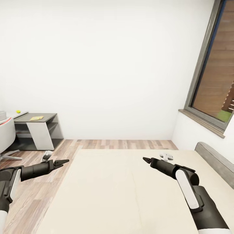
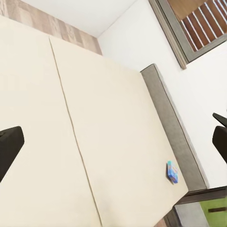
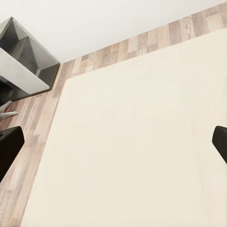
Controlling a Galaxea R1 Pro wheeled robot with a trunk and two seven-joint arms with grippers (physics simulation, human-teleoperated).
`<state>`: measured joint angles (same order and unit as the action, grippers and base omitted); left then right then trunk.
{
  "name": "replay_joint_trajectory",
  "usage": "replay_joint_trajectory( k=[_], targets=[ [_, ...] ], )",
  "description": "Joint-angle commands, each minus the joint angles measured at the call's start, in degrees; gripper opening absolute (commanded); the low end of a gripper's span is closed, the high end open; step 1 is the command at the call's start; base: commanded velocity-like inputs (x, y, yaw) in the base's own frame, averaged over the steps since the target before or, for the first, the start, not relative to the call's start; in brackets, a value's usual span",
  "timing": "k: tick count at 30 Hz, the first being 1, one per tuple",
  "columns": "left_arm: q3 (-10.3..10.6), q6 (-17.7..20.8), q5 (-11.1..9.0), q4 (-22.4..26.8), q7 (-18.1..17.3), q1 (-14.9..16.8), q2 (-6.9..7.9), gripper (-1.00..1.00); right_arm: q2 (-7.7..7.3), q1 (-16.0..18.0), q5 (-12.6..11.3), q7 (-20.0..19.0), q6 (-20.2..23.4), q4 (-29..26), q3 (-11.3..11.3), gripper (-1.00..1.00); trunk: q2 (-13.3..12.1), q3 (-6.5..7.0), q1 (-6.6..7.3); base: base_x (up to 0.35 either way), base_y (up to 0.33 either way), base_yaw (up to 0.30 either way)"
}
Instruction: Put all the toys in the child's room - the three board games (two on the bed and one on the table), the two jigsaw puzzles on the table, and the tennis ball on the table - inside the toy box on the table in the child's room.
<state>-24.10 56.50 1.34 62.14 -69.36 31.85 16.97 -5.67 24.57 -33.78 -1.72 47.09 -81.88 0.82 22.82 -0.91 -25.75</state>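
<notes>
The cream bed lies below both arms, its grey headboard at the right. A small blue board game rests on the mattress beside the headboard. Far left stands the table, with the tennis ball on top and a flat yellow item on its lower grey surface; which toy that is I cannot tell. The toy box and jigsaw puzzles are out of view. My left gripper hangs open over the bed's left edge. My right gripper is open above the mattress, holding nothing.
A white office chair stands by the table. The small white-grey objects are parts of my own arms, one at each wrist. A window fills the right wall. Wood floor runs between bed and wall.
</notes>
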Motion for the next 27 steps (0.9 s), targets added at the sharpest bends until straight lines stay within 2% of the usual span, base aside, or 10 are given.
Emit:
replay_joint_trajectory(
  k=[1,27],
  targets=[
    [-0.07,0.54,0.15,0.00,-0.32,0.06,-0.01,1.00,0.01,0.04,0.03,-0.17,0.33,-0.04,0.09,1.00,0.10,-0.12,-0.03,0.000,-0.022,0.000],
    [-0.07,0.54,0.15,0.00,-0.25,0.06,-0.01,1.00,0.10,0.04,-0.17,-0.12,0.63,-0.04,0.06,1.00,0.10,-1.64,-0.03,0.000,-0.003,0.000]
  ],
)
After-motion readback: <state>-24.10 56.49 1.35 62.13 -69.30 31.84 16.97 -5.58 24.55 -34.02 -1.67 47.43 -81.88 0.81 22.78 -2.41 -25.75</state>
